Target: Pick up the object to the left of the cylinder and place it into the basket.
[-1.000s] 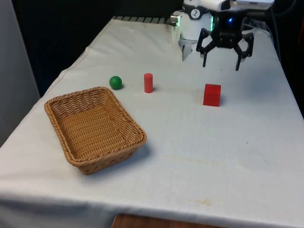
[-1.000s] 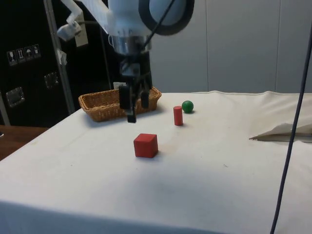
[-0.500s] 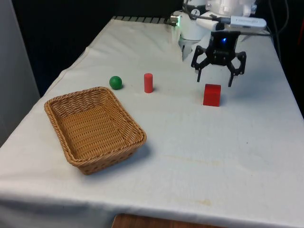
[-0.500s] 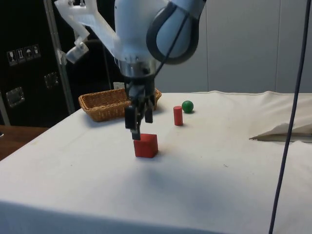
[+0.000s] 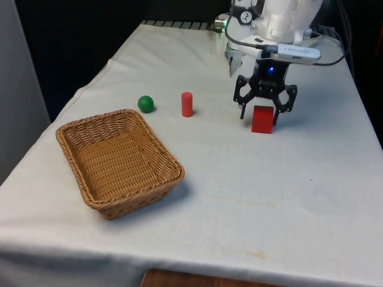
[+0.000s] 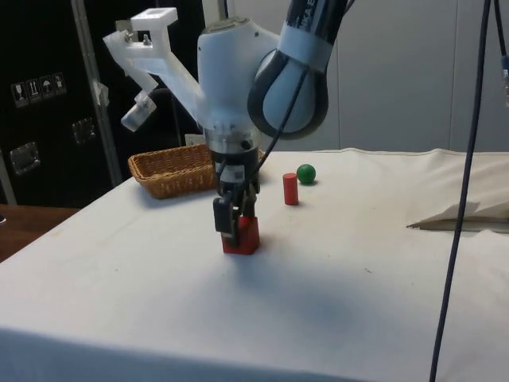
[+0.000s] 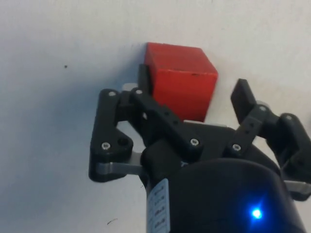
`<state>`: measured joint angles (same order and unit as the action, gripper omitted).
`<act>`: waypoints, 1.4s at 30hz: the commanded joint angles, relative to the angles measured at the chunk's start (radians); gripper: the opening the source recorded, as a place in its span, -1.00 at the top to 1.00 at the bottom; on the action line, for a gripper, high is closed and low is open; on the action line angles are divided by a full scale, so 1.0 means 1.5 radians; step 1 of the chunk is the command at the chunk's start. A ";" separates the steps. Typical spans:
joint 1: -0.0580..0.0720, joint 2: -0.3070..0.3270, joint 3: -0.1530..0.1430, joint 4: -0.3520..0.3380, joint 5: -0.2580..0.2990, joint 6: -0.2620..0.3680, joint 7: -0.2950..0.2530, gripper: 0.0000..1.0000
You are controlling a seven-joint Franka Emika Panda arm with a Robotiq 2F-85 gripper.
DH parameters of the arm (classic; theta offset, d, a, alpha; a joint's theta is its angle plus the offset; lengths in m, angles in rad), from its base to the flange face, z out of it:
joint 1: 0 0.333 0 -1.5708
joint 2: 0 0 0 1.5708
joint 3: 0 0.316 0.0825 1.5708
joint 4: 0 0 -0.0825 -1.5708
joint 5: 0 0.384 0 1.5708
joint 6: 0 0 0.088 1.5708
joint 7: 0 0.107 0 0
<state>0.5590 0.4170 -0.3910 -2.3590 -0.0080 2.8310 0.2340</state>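
Observation:
A red cylinder [image 5: 187, 104] stands upright mid-table. A green ball [image 5: 145, 103] lies on the front view's left of it, and a red cube [image 5: 262, 122] on the front view's right. The wicker basket [image 5: 90, 123] sits nearer the front, below the ball. My gripper [image 5: 260, 115] is down at the cloth, open, with its jaws straddling the red cube [image 7: 180, 80]. One finger [image 7: 144, 80] rests against the cube's side and the other stands a little apart. In the side view the gripper [image 6: 235, 227] hides part of the cube [image 6: 243, 239].
A rumpled fold of cloth [image 6: 465, 215] lies at the side view's right. The ball [image 6: 306, 173] and cylinder [image 6: 290, 189] stand close together near the basket [image 6: 171, 169].
The gripper came down from above the table and towards the front, and now straddles the red cube. The cube has shifted slightly. Ball, cylinder and basket have not moved.

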 commanded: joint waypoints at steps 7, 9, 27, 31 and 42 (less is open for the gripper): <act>-0.013 0.002 0.013 -0.005 0.010 0.014 -0.009 0.92; -0.013 0.003 0.013 -0.005 0.011 0.015 -0.009 0.98; -0.009 -0.044 -0.025 0.027 0.001 -0.055 -0.033 0.96; -0.008 -0.053 -0.031 0.036 0.000 -0.070 -0.039 0.96; -0.009 -0.075 -0.057 0.090 0.001 -0.135 -0.065 0.96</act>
<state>0.5500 0.3120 -0.4750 -2.2340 -0.0080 2.6460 0.1470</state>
